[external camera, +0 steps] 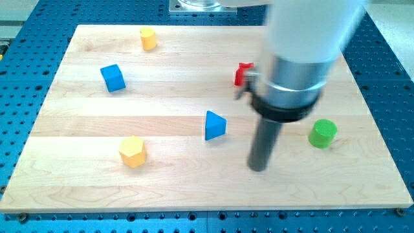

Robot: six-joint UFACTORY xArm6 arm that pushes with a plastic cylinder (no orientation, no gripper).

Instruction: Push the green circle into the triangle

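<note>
Single camera view over a wooden board [194, 188] resting on a blue perforated table [388, 39].

Landmark for all positions: the blue triangle [215, 125], lying near the board's centre.

My tip [258, 167]: the lower end of the dark rod, down at the board surface. It sits to the view's right of the blue triangle and somewhat toward the view's bottom, near it but apart from it. The tool is a plain rod with nothing that opens or closes; it grips nothing, and the tip touches no block.

Green circle [322, 133]: a green cylinder, well to the view's right of the blue triangle, slightly lower in the view. The tip stands between the triangle and the green circle, a little below the line joining them. Circle and tip are apart.

Red block [243, 74]: up and to the view's right of the blue triangle, partly hidden behind the arm's grey housing [294, 65]; shape cannot be made out.

Blue cube [113, 77]: well to the view's left of the triangle and higher.

Yellow hexagon [132, 151]: to the view's left of the triangle and lower.

Yellow cylinder [149, 38]: far toward the view's top left of the triangle, near the board's top edge.
</note>
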